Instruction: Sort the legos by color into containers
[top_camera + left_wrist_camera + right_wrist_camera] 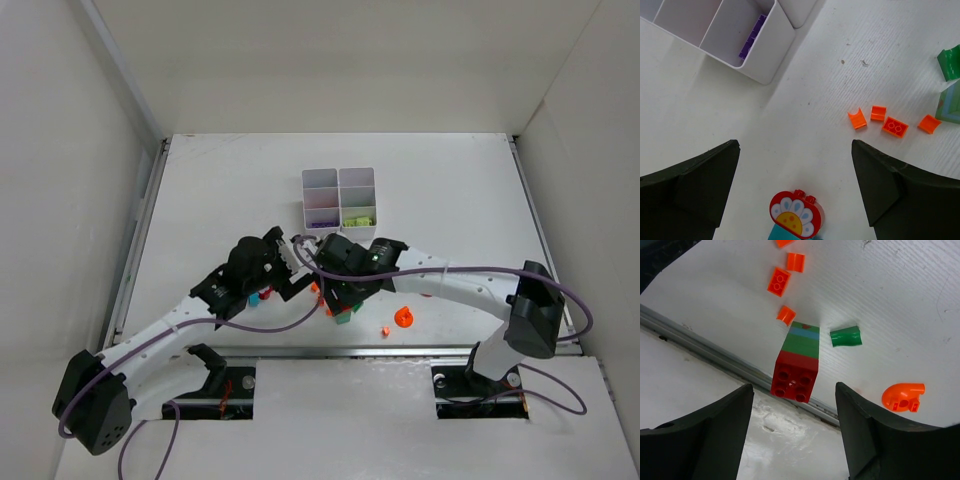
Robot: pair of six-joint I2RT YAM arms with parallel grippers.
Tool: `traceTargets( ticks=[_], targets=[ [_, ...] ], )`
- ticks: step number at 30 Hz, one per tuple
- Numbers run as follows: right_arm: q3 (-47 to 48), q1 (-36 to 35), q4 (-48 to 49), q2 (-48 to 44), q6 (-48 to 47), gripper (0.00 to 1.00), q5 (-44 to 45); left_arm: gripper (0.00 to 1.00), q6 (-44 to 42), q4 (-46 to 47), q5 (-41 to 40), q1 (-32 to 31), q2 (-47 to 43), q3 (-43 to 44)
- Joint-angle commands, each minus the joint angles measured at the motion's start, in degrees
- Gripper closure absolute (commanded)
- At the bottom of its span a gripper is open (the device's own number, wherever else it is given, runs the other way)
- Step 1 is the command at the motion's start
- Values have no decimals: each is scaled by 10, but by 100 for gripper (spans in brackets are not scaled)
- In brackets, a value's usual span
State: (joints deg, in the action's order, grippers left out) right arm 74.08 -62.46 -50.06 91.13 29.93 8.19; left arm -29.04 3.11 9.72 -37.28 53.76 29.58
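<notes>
The white tray (pixel 339 172) is sitting toward the far middle of the tabletop (pixel 220 190), its nearest row carrying purple pieces (pixel 322 214) in the left compartment and lime green pieces (pixel 358 215) in the right. The left end effector (pixel 795 160) is hanging just short of the tray with its fingers spread wide and gripping nothing, a red piece (pixel 796 216) with a printed flower lying between them and four orange pieces (pixel 895 126) scattered to the side. The right end effector (pixel 794 405) is gaping wide too, hovering around a red, green and blue stack (pixel 799 347) without touching it, a green curved piece (pixel 845 336) just beside it and an orange elbow piece (pixel 902 396) farther off.
</notes>
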Motion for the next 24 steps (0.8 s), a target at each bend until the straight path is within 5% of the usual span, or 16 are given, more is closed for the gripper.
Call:
traceTargets(
  ticks=[1, 9, 20, 24],
  targets=[
    [17, -5, 25, 11, -11, 29, 6, 7, 11, 15, -4, -7, -19, -2],
    [22, -5, 30, 30, 0, 42, 6, 7, 11, 15, -9, -7, -24, -2],
    [5, -5, 25, 42, 0, 44, 6, 7, 11, 15, -9, -7, -24, -8],
    [5, -5, 25, 42, 12, 65, 12, 7, 11, 15, -9, -12, -24, -8]
  ],
)
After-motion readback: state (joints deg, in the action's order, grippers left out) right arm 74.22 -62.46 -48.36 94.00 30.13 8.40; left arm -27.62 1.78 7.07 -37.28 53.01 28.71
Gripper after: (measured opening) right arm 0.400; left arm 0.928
